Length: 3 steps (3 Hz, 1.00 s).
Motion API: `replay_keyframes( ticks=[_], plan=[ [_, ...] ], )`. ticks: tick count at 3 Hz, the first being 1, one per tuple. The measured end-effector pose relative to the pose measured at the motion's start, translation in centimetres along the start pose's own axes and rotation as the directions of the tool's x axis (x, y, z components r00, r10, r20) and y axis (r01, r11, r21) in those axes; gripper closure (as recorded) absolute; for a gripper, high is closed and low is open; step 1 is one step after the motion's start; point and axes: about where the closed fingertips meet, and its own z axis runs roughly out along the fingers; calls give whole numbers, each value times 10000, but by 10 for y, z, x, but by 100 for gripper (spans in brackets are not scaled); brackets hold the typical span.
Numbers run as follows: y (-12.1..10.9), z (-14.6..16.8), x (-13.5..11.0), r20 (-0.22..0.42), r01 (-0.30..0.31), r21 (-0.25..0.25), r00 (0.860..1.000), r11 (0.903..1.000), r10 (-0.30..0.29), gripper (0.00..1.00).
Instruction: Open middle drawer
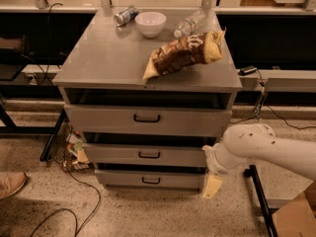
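A grey metal cabinet [108, 58] with 3 drawers stands on a speckled floor. The middle drawer [113, 154], with a small black bar handle, sits between the taller top drawer [98, 120] and the bottom drawer [118, 179]. A white robot arm reaches in from the right. Its gripper [212, 185] hangs low beside the bottom drawer's right end; it is open. On top lie a chip bag [185, 56], a white bowl [150, 23], a plastic bottle [190, 23] and a can [126, 15].
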Motion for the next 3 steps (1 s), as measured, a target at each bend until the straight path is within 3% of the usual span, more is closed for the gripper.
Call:
replay_keyframes(
  ticks=[1,2,3],
  plan=[
    [-42,73,14,-527,-209,80,9984,9998,213,0],
    [-39,74,14,-511,-198,37,9985,9998,200,0],
    [-49,87,2,-722,458,714,9966,9964,-406,0]
  ],
)
